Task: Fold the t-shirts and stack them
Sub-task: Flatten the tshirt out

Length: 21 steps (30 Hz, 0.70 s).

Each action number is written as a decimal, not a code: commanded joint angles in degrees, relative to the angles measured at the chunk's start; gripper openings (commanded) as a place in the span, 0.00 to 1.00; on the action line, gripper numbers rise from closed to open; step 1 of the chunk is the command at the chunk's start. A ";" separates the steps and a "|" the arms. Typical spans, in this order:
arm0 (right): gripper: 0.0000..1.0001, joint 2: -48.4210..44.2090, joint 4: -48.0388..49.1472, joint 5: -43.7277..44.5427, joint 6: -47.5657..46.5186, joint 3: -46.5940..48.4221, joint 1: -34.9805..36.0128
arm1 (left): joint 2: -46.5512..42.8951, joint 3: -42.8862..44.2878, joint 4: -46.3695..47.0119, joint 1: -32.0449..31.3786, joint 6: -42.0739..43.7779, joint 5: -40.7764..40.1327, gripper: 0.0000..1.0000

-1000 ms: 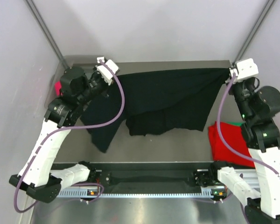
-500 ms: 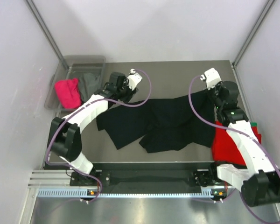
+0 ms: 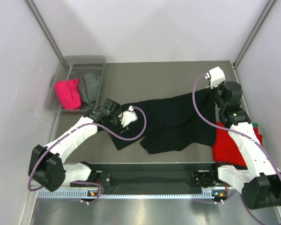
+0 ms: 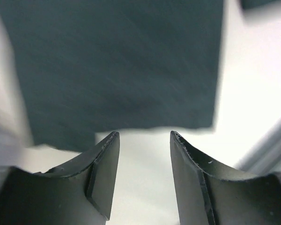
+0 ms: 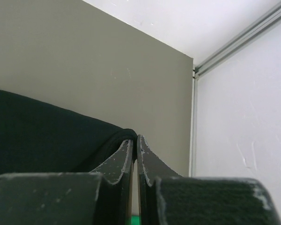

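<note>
Top view: black t-shirt (image 3: 173,117) rumpled across middle of worktop (image 3: 168,75). Left claw (image 3: 126,117) above its left part, parted. Right claw (image 3: 209,90) at far right corner of cloth. Red t-shirt (image 3: 232,143) at right edge.

Left wrist: left claw (image 4: 143,136) parted, empty; cloth edge (image 4: 117,61) just beyond tips.

Right wrist: right claw (image 5: 135,140) pinched closed on rolled hem (image 5: 37,131).

Judged soft, light, limp, prone to bunching; best taken at hem or shoulder corners.

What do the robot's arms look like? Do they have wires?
The left arm and right arm are white tubes with chunky black joints. A purple cable runs along each. The left gripper and right gripper have two dark curved fingers each.
</note>
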 commanded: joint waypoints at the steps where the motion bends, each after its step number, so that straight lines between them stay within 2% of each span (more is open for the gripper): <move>1: 0.00 0.43 3.49 -1.54 2.94 0.15 -0.57 | 0.69 -1.93 -8.59 0.01 3.65 1.52 0.53; 11: 0.00 0.25 2.26 -2.16 3.21 0.15 -0.57 | 8.16 -2.90 -6.75 -1.13 -0.04 7.14 0.56; 17: 0.00 0.08 2.43 -1.98 2.68 -0.73 -0.48 | 10.27 -4.56 -5.87 -6.40 -3.12 7.42 0.57; 21: 0.00 0.34 2.61 -2.24 3.12 -0.82 -0.57 | 11.41 -6.41 -3.06 -6.93 -4.44 5.49 0.57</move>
